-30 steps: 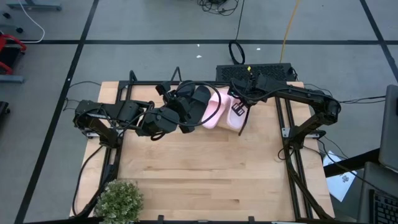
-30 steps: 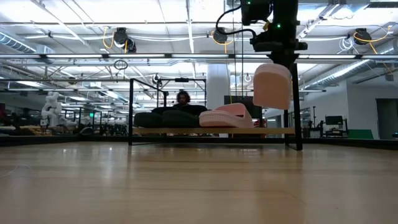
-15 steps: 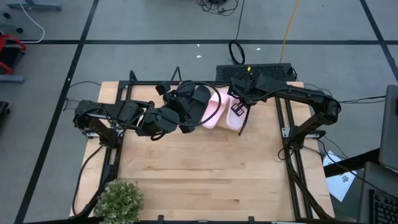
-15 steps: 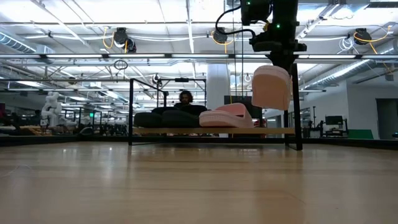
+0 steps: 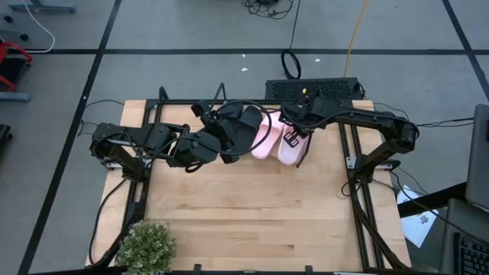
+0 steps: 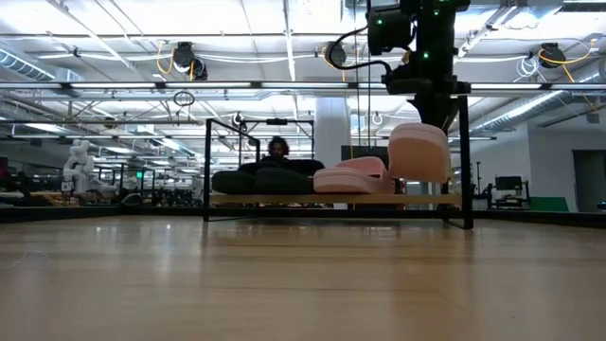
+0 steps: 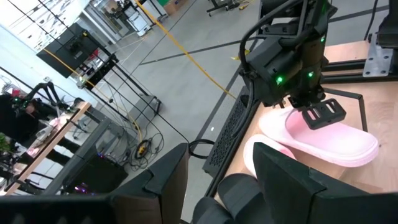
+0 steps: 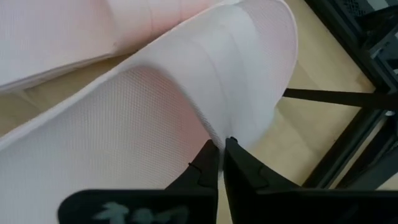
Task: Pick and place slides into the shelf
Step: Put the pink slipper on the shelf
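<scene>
Right gripper (image 8: 219, 163) pinches the wide strap of a pale pink slide sandal (image 5: 290, 145) at the right end of the tilted light wooden shelf (image 6: 331, 199). Second pink slide (image 5: 263, 136) and two matte black slides (image 5: 241, 130) sit on the shelf. Left gripper (image 7: 217, 180) hovers spread beside the black slides; no readable labels.

The grey floor (image 5: 191, 30) carried dark taped lines, with cables (image 5: 290, 65) trailing across it. Long ceiling lights (image 6: 142, 19) lit a large workshop hall; a person (image 6: 277, 148) sat, apparently at a distant bench.
</scene>
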Robot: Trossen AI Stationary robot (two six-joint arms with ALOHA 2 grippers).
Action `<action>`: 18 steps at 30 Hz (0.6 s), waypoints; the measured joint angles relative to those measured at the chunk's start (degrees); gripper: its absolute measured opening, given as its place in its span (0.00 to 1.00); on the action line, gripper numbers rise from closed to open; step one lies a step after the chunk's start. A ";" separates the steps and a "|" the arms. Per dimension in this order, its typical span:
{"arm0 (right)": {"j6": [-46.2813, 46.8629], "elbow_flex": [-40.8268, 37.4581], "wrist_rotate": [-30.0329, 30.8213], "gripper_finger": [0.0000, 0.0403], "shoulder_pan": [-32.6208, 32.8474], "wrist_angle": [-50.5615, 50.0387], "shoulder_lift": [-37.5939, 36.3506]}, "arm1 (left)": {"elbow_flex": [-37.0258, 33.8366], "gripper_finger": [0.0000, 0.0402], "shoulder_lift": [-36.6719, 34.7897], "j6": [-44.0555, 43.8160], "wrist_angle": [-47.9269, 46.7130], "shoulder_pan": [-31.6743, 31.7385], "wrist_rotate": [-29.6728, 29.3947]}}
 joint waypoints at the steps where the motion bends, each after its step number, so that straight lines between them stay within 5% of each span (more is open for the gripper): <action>1: -0.01 0.00 0.02 0.00 0.06 0.30 0.00 | 0.00 0.47 0.00 0.00 0.00 0.00 0.00; 18: -0.06 -0.02 -1.34 0.00 0.57 -1.06 0.00 | 0.00 0.47 0.00 0.13 0.00 0.00 0.00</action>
